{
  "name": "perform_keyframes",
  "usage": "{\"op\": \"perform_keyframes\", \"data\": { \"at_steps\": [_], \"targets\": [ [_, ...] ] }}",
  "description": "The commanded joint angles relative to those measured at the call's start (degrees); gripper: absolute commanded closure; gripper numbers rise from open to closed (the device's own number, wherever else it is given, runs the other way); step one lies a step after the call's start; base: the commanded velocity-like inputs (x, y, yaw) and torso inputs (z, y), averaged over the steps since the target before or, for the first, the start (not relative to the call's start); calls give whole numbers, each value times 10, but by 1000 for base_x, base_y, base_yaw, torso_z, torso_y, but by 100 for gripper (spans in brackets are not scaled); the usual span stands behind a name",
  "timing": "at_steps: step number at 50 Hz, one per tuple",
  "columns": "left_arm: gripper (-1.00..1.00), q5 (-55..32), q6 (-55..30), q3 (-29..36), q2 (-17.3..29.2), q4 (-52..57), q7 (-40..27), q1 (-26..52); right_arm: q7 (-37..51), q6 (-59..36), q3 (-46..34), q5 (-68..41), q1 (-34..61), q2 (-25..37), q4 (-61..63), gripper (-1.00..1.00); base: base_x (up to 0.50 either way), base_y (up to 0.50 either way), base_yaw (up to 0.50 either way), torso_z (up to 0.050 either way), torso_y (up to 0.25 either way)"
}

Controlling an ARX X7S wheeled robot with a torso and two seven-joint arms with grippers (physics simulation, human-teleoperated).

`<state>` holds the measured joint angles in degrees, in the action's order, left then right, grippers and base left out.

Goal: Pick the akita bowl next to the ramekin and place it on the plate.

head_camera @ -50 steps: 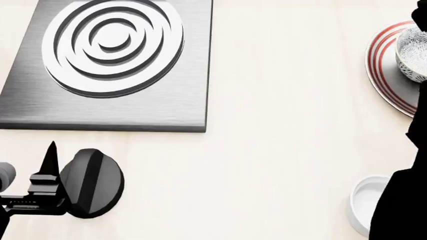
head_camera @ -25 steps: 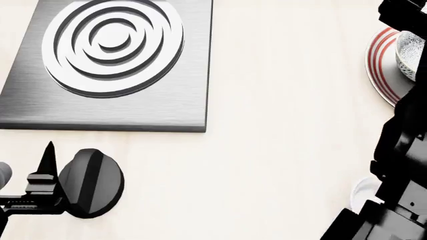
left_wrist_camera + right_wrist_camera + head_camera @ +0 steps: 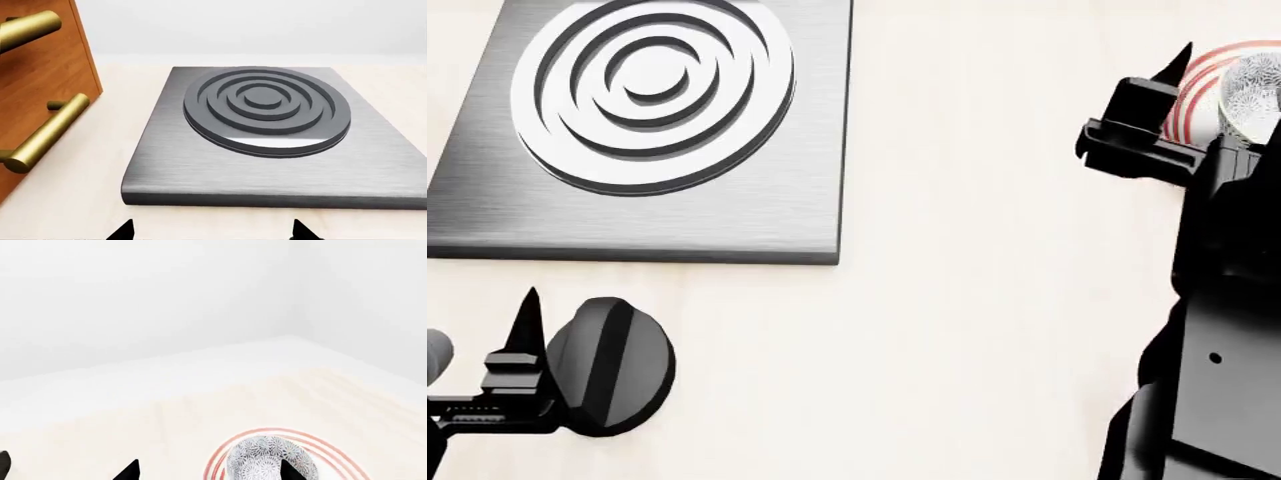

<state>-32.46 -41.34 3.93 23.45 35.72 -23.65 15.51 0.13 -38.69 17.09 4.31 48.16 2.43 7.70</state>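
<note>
The bowl [image 3: 270,462] sits on the plate [image 3: 220,456] at the far right, just right of the right gripper [image 3: 1169,75], whose jaws stand open and empty, while the left gripper [image 3: 210,231], well apart, also gapes.

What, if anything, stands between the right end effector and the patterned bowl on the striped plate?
Nothing visible does. The open right end effector faces the akita bowl, which sits on the plate just ahead of it.
</note>
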Motion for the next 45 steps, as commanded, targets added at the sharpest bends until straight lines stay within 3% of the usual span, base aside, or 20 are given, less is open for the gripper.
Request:
{"op": "perform_keyframes", "data": {
  "at_steps": [1, 26, 45],
  "targets": [
    [-100, -3, 3, -13, -12, -1, 18, -5, -8, 3, -27, -37, -100, -13, 86, -100, 0, 0, 0, 0, 0],
    [-100, -1, 13, -11, -8, -2, 15, -14, 44, 85, -151, -60, -276, -4, 146, -100, 0, 0, 0, 0, 0],
    [-100, 10, 34, -3, -8, -20, 19, -18, 75, 100, -200, -44, -300, 20, 162, -100, 0, 0, 0, 0, 0]
  ]
}}
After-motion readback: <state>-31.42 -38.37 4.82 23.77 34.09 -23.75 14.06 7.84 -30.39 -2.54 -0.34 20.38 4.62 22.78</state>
